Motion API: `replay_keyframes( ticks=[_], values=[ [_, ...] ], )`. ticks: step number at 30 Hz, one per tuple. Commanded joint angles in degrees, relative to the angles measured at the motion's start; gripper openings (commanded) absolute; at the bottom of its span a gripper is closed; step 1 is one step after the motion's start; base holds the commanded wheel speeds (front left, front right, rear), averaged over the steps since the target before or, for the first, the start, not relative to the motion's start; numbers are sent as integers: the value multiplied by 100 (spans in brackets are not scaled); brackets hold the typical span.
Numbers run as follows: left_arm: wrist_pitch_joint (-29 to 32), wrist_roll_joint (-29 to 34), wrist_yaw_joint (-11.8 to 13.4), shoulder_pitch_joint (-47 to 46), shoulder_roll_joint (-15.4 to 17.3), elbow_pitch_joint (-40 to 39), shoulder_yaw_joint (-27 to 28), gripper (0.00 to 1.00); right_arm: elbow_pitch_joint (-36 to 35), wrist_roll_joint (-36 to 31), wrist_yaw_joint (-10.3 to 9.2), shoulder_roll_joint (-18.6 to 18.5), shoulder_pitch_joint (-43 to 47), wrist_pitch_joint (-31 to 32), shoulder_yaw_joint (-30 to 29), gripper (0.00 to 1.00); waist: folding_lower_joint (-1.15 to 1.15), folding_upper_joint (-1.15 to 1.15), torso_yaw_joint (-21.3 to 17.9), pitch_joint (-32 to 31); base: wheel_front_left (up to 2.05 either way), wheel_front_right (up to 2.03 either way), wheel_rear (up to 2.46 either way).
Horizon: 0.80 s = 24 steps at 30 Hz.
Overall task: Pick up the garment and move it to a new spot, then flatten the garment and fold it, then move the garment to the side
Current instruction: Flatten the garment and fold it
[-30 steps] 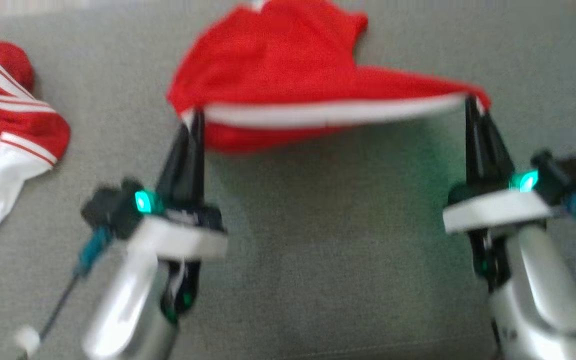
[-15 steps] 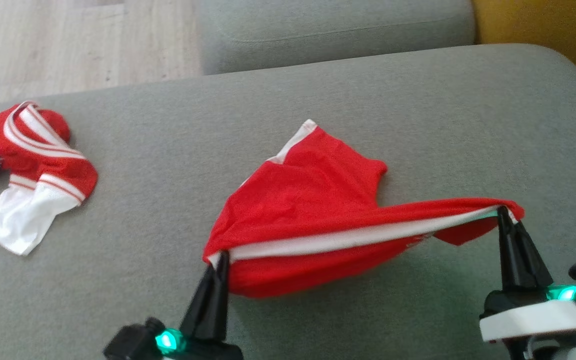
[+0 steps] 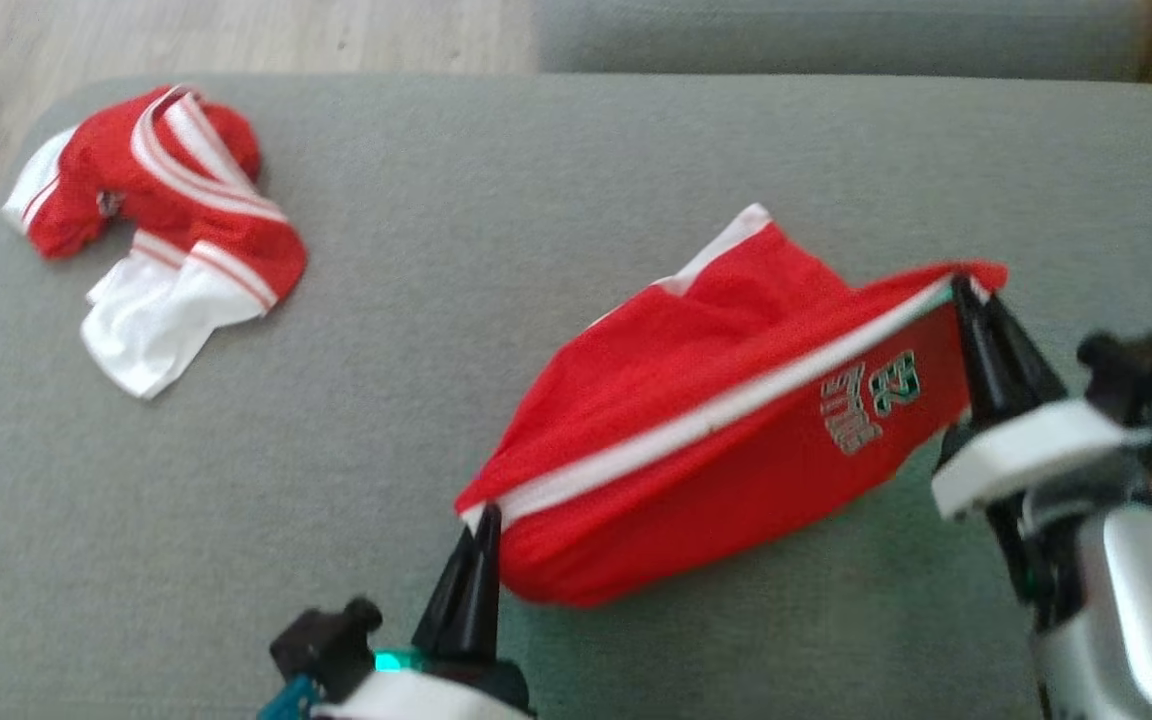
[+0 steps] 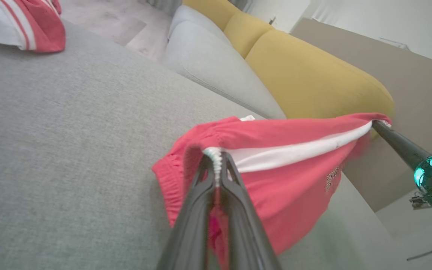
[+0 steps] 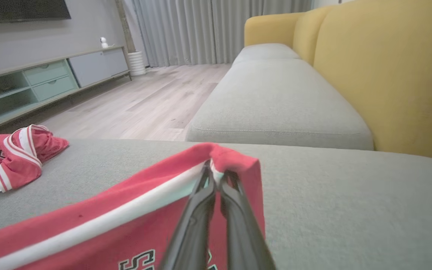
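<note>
Grey sofa cushion [image 3: 536,250] bears the red garment [image 3: 696,440], its white-striped edge stretched between left gripper [image 3: 484,520], low and near, and right gripper [image 3: 961,290], farther forward; both clamp the cloth.

Two red garments [image 3: 696,470] [image 3: 186,210], two tools [image 3: 484,512] [image 3: 958,285], two grey cushions [image 3: 416,400] [image 3: 836,35].

We're looking at the red sports shorts [image 3: 696,500] pulled out long by two corners, the white band running taut along the upper edge, low at the left end and higher at the right. Below the band a red panel hangs with a 23 and some lettering, and the loose fabric behind trails onto the grey sofa cushion [image 3: 436,300].
</note>
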Motion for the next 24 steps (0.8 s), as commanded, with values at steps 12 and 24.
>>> replay_keyframes(
  ticks=[12, 24],
  values=[
    [-106, -872, 253, -1503, -154, 987, -494, 0, 2009, -120, 21, -438, -2091, 346, 517, 0, -1, 0, 782, 726, 0, 0, 0],
    [-389, -1270, 591, -2016, -156, 1421, -845, 100, 3461, 76, 21, -477, -3049, 12, 1098, 100, -1, 0, 853, 834, 0, 0, 0]
  ],
)
